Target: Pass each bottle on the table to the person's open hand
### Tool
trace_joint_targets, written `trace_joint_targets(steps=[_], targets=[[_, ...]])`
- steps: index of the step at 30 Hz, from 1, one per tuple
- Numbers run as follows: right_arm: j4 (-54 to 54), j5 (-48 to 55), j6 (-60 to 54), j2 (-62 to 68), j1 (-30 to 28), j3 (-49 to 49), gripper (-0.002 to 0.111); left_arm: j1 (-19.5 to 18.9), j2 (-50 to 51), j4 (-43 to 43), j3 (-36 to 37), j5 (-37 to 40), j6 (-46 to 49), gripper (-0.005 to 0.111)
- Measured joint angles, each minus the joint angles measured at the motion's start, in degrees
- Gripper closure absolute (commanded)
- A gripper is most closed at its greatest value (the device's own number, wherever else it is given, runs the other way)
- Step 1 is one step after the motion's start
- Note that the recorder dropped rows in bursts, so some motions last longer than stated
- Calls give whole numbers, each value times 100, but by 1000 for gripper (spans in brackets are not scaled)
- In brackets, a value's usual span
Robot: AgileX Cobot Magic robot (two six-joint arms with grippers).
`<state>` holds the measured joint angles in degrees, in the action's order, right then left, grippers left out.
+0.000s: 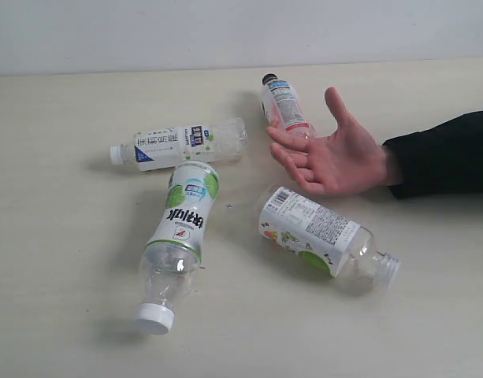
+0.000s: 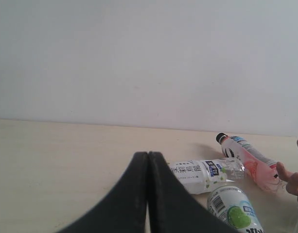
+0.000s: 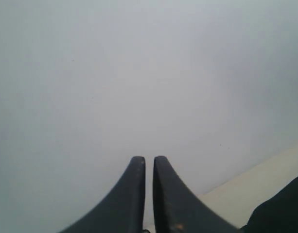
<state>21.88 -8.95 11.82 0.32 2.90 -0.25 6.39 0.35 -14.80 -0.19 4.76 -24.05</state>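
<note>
Closest to the exterior camera lies the green-label bottle (image 1: pixel 180 236), with its white cap toward 7 o'clock and its base toward 1 o'clock. It rests on the wide pale bench (image 1: pixel 60 236). On the right side the person's open hand (image 1: pixel 339 157) waits palm up.

From this palm the barcode bottle (image 1: pixel 316 231) lies near, at 7 o'clock, with its long axis running from 10 to 4 o'clock. The blue-label bottle (image 1: pixel 182 143) is well apart at 9 o'clock. The pink bottle (image 1: pixel 284 106) is at 10 o'clock, just beside the fingertips.

The left hand (image 2: pixel 148 156) is pressed together and empty. The right hand (image 3: pixel 149 160) is nearly together and also empty. I judge the left arm is nearer to the green and blue bottles.
</note>
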Motion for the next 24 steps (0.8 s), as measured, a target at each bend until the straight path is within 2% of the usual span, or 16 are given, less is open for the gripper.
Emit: trace_joint_targets(steps=[5,8,16,21,24], targets=[[64,-80,12,0,0,0,100,0,0,0,0,0,0,106],[64,-90,26,0,0,0,108,0,0,0,0,0,0,106],[64,-463,473,446,0,-66,108,0,0,0,0,0,0,106],[-153,-283,521,1510,0,-864,108,0,0,0,0,0,0,106],[-679,249,507,2370,0,-1626,108,0,0,0,0,0,0,106]])
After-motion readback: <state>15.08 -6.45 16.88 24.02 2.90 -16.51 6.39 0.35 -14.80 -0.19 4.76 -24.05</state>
